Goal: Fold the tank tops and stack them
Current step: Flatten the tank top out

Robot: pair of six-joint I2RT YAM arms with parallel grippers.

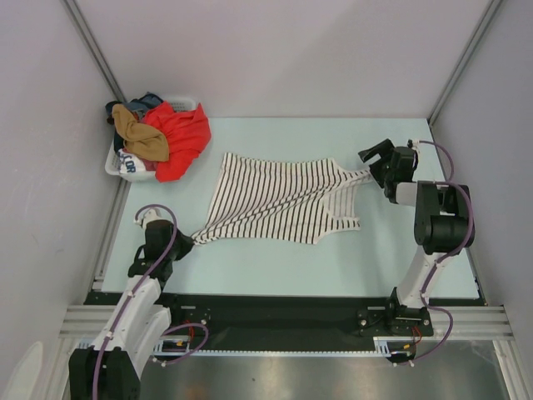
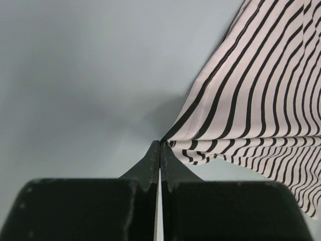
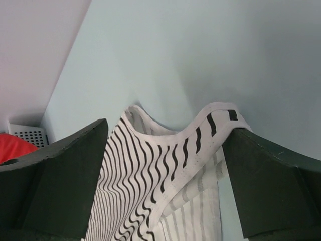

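Note:
The white tank top with thin black stripes (image 1: 279,200) lies spread across the pale table, hem to the left and straps to the right. My left gripper (image 1: 188,240) is shut on its near-left hem corner, which the left wrist view shows pinched at the fingertips (image 2: 160,144) and lifted a little. My right gripper (image 1: 376,166) stands open around a shoulder strap. In the right wrist view the strap (image 3: 210,128) drapes against the right finger (image 3: 261,186), with the jaws wide apart (image 3: 166,128). The tan-brown tank top (image 1: 140,136) lies bunched in the basket.
A white laundry basket (image 1: 115,164) stands at the back left corner, holding a red garment (image 1: 181,137) and other clothes. Grey walls close in the table on the left, back and right. A black rail (image 1: 275,310) runs along the near edge.

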